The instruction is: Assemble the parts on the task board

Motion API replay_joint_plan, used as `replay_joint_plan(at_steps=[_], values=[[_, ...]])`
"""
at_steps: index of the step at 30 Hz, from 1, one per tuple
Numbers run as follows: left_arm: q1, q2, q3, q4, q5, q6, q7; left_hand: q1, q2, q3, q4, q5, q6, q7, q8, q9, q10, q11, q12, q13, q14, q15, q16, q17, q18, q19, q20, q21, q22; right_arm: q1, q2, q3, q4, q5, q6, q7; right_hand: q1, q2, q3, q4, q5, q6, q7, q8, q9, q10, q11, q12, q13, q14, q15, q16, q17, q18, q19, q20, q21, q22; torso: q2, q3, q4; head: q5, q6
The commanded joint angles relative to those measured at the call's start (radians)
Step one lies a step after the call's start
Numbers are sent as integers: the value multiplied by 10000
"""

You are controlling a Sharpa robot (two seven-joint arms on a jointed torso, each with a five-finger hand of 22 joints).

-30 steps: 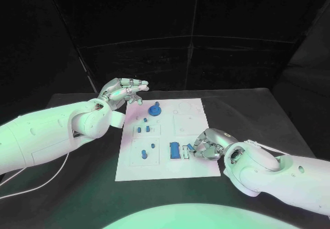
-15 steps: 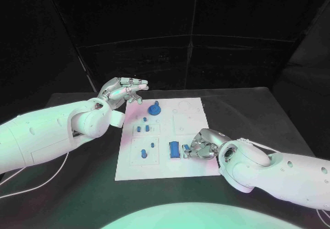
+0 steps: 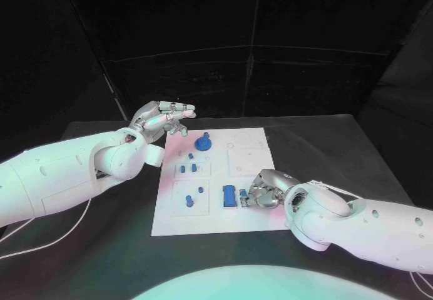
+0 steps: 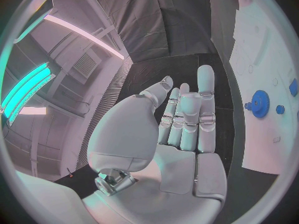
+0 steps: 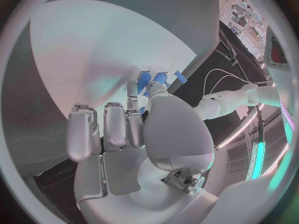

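Resting on the black table, the white task board lies lengthwise in front of me. My right hand is down at the board's near right part, fingers curled in beside a blue rectangular block; I cannot tell whether they grip anything. My left hand hovers off the board's far left corner, fingers apart, holding nothing. A blue gear stands near the board's far edge.
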Motion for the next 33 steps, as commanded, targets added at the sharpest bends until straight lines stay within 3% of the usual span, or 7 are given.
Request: replay_joint_plan(at_steps=[1, 3, 8, 17, 27, 33], values=[[19, 3, 7, 60, 20, 128, -32, 108, -12, 46, 16, 9, -80, -15, 47, -11, -81, 16, 36, -10, -19, 49, 51, -13, 61, 68, -21, -67, -9, 16, 35, 5, -54, -28, 81, 4, -177, 10, -104, 1, -50, -28, 64, 57, 32, 416, -61, 13, 1645, 507, -74, -50, 10, -79, 237, -54, 16, 239, -1, -2, 0, -6, 3], [19, 3, 7, 93, 19, 145, -48, 103, -15, 44, 19, 9, -86, -11, 45, -12, -87, 20, 36, -11, -24, 51, 47, -25, 61, 68, -20, -68, -10, 16, 53, 5, -86, -49, 63, 12, -321, 15, -224, 2, -328, -51, 70, 85, 75, 413, -54, 4, 1641, 508, -67, -49, 12, -78, 232, -52, 8, 232, -1, -6, -4, -21, 6], [19, 2, 7, 117, 17, 165, -74, 103, -15, 44, 19, 9, -86, -11, 45, -12, -87, 20, 36, -11, -24, 51, 47, -25, 61, 68, -20, -68, -10, 15, 91, 5, -112, -203, -5, 24, -767, 86, -632, 5, -1703, -104, 91, 164, 195, 409, -32, -13, 1635, 511, -49, -50, 15, -77, 227, -38, -1, 229, 5, 4, -4, -15, 5], [19, -11, 7, 77, 16, 157, -85, 98, -16, 43, 23, 10, -97, -4, 42, -14, -99, 25, 37, -13, -26, 54, 47, -29, 60, 68, -19, -70, -12, 15, 122, 6, -155, -338, -160, 30, -1193, 238, -1260, 17, -3390, -225, 107, 255, 362, 372, -14, -86, 1597, 513, -37, -59, 12, -63, 205, -22, -47, 183, -3, 1, 2, -44, 9], [19, -15, 7, 68, 16, 157, -83, 98, -16, 43, 23, 10, -97, -4, 42, -14, -99, 25, 37, -13, -26, 54, 47, -29, 60, 68, -19, -70, -12, 15, 26, 6, -18, -411, -268, 87, -1231, 255, -1359, 19, -3517, -258, 113, 263, 386, 363, -8, -102, 1589, 514, -34, -59, 13, -61, 200, -19, -58, 173, -11, 1, -10, -50, 33], [19, -19, 7, 63, 16, 149, -67, 98, -16, 43, 23, 10, -97, -4, 42, -14, -99, 25, 37, -13, -26, 54, 47, -29, 60, 68, -19, -70, -12, 16, -283, 7, 166, -217, -574, 580, -917, 336, -1450, -30, -3094, -552, 202, 129, 377, 330, 53, -155, 1560, 514, 5, -63, 11, -53, 178, 6, -98, 128, -23, 2, -6, -41, 75]])
